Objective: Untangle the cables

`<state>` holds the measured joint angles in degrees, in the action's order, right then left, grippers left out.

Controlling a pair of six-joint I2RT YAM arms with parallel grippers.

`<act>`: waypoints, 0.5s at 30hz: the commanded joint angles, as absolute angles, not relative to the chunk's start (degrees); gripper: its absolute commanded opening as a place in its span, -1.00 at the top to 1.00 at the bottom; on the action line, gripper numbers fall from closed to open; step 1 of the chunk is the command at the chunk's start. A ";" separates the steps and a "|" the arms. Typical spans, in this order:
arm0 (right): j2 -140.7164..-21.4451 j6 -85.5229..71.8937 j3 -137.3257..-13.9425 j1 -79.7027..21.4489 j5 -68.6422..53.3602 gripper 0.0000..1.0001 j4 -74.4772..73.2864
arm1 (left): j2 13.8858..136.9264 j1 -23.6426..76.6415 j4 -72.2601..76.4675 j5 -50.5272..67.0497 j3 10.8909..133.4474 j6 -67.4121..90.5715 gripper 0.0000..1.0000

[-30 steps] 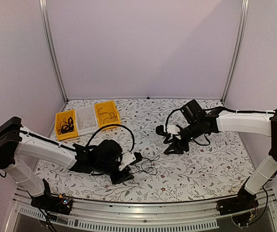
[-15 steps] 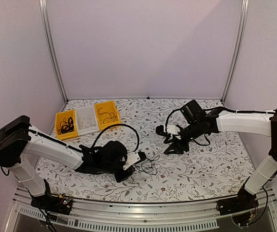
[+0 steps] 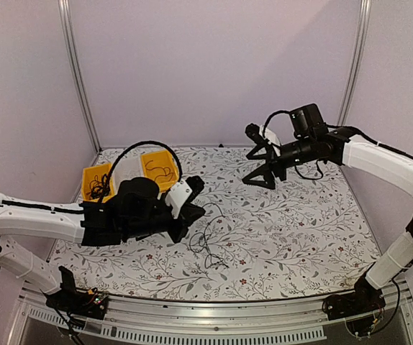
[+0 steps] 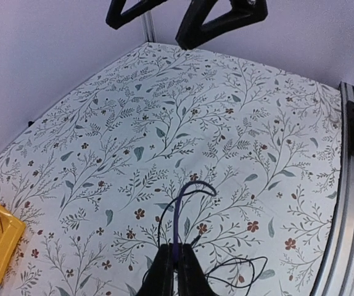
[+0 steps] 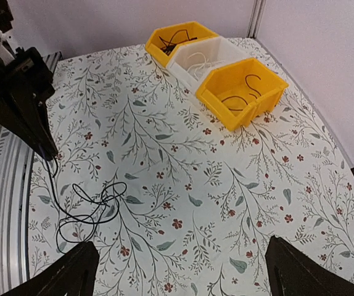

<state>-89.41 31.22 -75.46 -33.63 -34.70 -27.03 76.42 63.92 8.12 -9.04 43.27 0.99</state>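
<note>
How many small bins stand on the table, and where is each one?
3. They form a row at the far left corner of the table: left yellow bin, white bin in the middle, right yellow bin. None seems hidden.

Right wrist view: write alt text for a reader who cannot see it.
A loose tangle of thin black cables lies on the floral table, one strand pinched by the left gripper. The open right gripper frames the bottom edge; three bins sit beyond.
</note>
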 commanded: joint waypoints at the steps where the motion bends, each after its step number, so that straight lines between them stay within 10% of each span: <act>1: -90.82 26.36 -80.42 -34.26 -50.16 -0.97 -32.42 | 74.92 64.25 11.51 -11.32 45.52 3.92 1.00; 15: -90.42 26.81 -71.24 -41.25 -51.04 -0.89 -18.45 | 68.63 64.26 13.08 -13.99 48.82 7.10 1.00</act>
<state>-89.84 28.16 -72.64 -39.97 -49.91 -25.12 71.37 63.92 10.66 -12.99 46.78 5.89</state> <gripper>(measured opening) 0.944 0.002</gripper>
